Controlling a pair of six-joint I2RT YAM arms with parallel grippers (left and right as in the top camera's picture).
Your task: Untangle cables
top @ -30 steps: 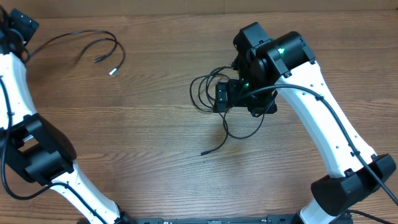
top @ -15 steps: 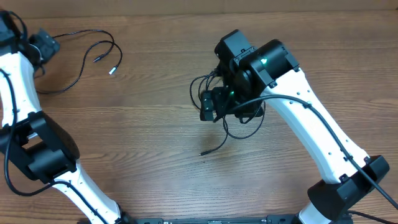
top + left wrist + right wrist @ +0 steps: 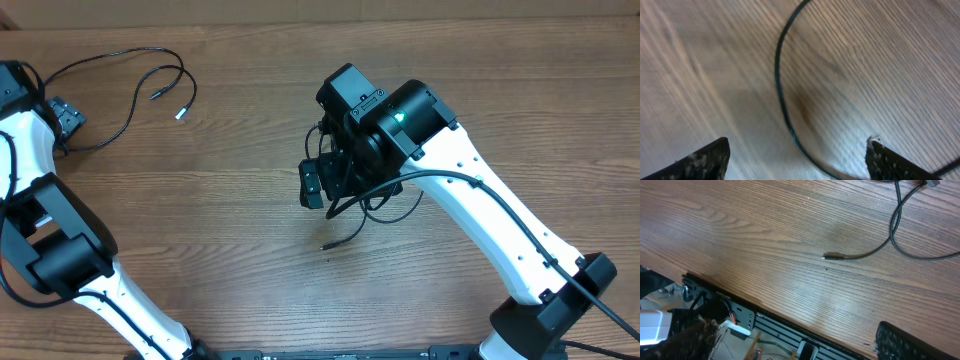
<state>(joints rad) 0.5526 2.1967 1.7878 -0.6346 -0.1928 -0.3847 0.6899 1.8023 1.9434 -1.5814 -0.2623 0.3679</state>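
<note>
Two pairs of jaws, left and right, wide apart and empty above cables [image 3: 776,75].

Overhead straight down on table [image 3: 230,250], wrist views close, oblique, right sharing cable tip [image 3: 830,256]

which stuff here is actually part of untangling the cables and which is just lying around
Part of the job:
loose cable, far left of the table
tangled cable bundle under the right arm
left gripper, open over the loose cable
right gripper, open

Just there:
thick black cord on the right arm
black rail at the table's front edge
</note>
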